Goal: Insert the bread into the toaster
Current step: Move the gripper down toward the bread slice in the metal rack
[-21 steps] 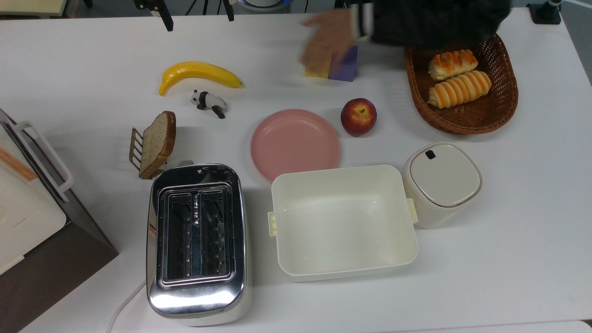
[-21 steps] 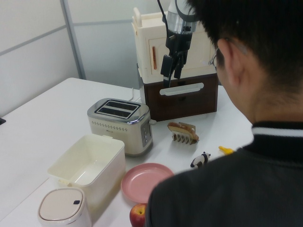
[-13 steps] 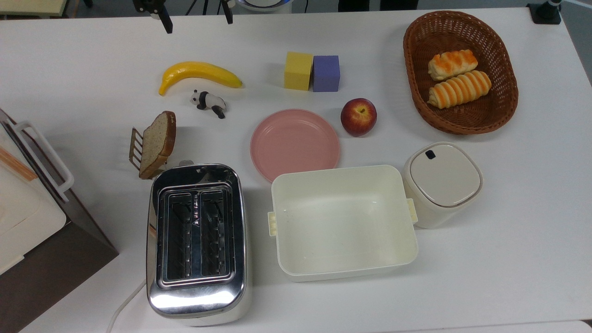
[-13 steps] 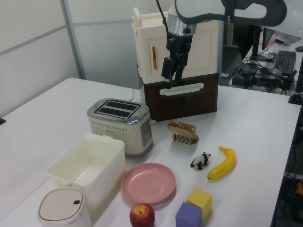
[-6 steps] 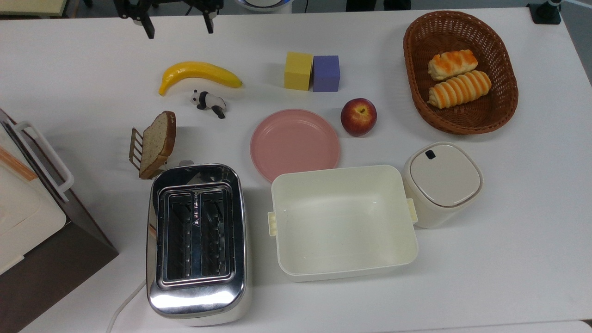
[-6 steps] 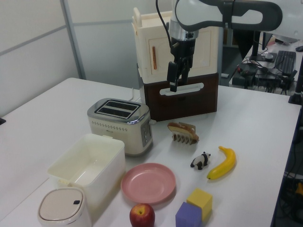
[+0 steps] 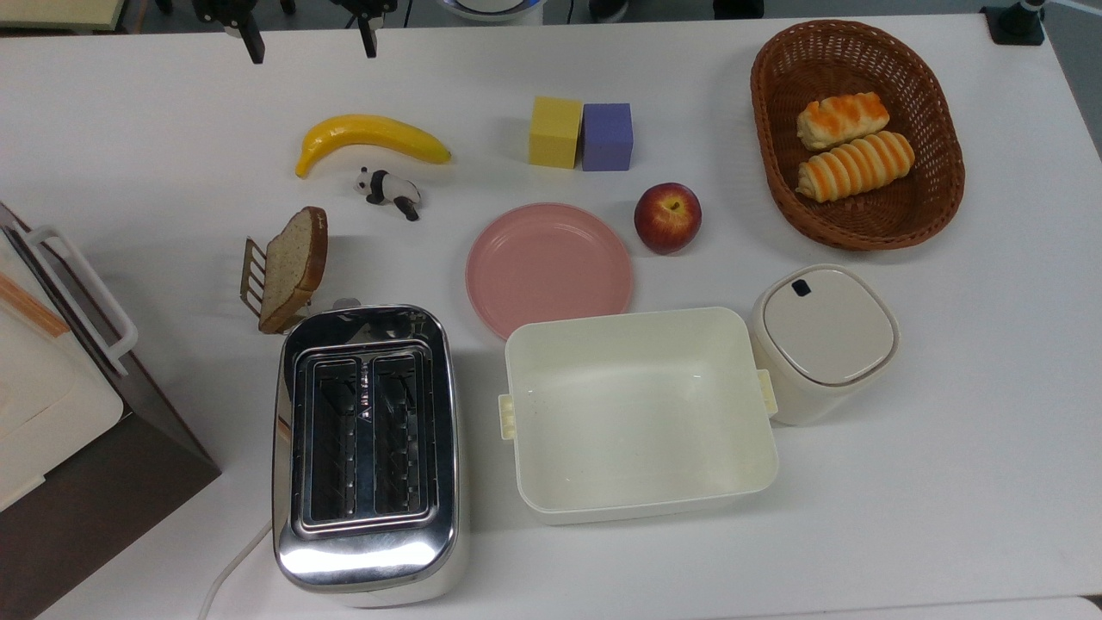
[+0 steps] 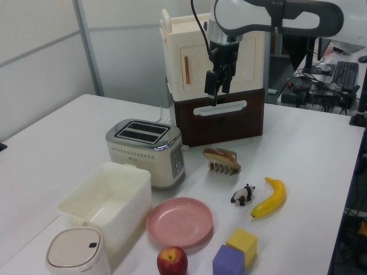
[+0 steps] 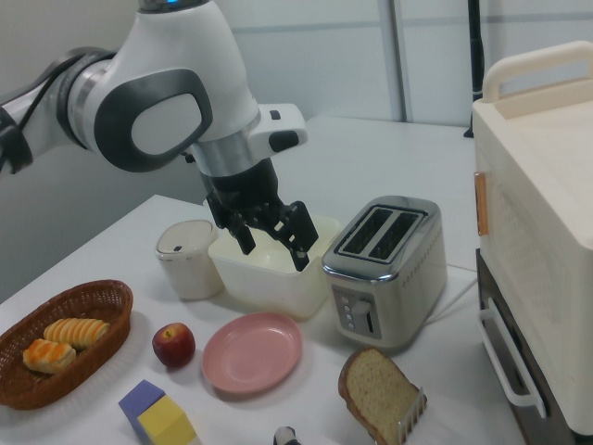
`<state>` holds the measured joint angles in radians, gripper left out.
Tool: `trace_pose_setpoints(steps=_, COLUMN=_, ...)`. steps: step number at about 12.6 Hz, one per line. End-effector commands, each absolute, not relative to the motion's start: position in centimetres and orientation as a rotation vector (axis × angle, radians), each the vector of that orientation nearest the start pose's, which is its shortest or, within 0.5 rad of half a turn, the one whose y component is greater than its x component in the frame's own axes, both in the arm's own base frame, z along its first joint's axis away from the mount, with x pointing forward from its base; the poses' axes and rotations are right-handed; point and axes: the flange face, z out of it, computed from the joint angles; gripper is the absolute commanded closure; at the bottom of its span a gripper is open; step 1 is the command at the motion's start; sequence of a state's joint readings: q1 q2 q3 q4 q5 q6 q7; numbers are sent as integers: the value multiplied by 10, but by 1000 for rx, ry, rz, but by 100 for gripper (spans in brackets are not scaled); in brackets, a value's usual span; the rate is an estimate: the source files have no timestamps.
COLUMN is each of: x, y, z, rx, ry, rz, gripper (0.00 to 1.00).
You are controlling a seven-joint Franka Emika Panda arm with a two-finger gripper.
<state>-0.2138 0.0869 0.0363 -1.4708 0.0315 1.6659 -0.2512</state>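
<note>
The bread (image 7: 294, 265) is a brown slice leaning tilted in a small wire rack (image 7: 251, 277), just beyond the toaster's far end. It also appears in the left view (image 8: 221, 153) and, close up, in the right view (image 9: 378, 394). The chrome toaster (image 7: 366, 448) stands with both dark slots empty (image 8: 146, 149) (image 9: 384, 269). My gripper (image 7: 310, 41) hangs open and empty high above the table's far edge, well away from the bread. It hangs in front of the cream cabinet in the left view (image 8: 217, 90) and over the cream tub in the right view (image 9: 275, 244).
A banana (image 7: 370, 138), a panda figure (image 7: 389, 191), yellow (image 7: 555, 131) and purple (image 7: 607, 136) cubes, an apple (image 7: 667, 217) and a pink plate (image 7: 549, 269) lie mid-table. A cream tub (image 7: 732, 491), lidded container (image 7: 822, 340), basket of rolls (image 7: 938, 207) and cabinet (image 7: 52, 405) surround them.
A person's hand and body left the table after setting down the cubes. My gripper moved toward the top view's left and sank a little, staying open.
</note>
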Motion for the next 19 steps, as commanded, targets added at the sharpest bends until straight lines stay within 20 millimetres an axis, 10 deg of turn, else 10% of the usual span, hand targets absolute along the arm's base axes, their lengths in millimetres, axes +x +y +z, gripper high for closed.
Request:
trace_pose_setpoints(steps=1, x=590, y=-104, z=605, rx=-3131, ry=-260, rz=-127, gripper=0)
trace_pose_setpoints(steps=19, x=655, y=-124, z=436, rx=-3235, ry=-361, rz=157, gripper=0)
